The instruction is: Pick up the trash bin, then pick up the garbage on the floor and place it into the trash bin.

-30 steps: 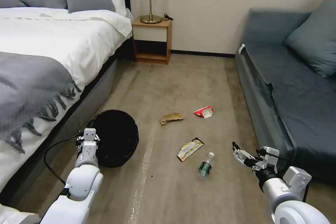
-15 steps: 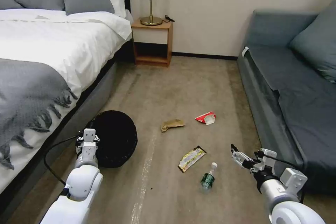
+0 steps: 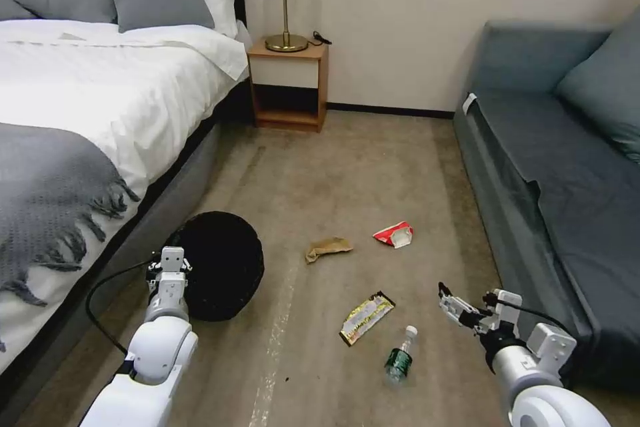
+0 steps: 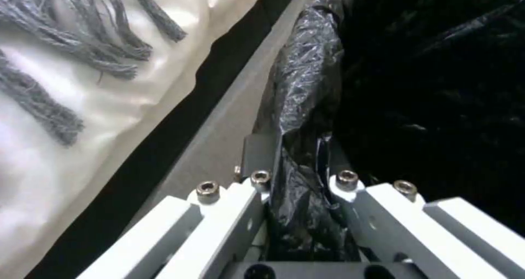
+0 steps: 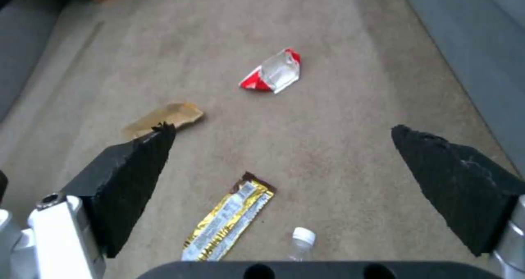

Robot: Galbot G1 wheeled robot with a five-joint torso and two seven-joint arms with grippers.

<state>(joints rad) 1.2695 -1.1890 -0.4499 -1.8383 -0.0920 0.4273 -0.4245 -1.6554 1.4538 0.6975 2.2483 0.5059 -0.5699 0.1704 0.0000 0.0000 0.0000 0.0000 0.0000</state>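
Left gripper (image 4: pixel 298 180) pinches the trash bin (image 3: pixel 220 273) (crinkly black liner).

We've got our left arm stretched low and forward, its left gripper (image 3: pixel 171 265) clamped tight, fingers (image 4: pixel 257 156) pinched together. Our right arm reaches out low on the other side, wrist angled inward, right gripper (image 5: pixel 284 164) spread wide, both black pads (image 5: pixel 137 164) well apart.
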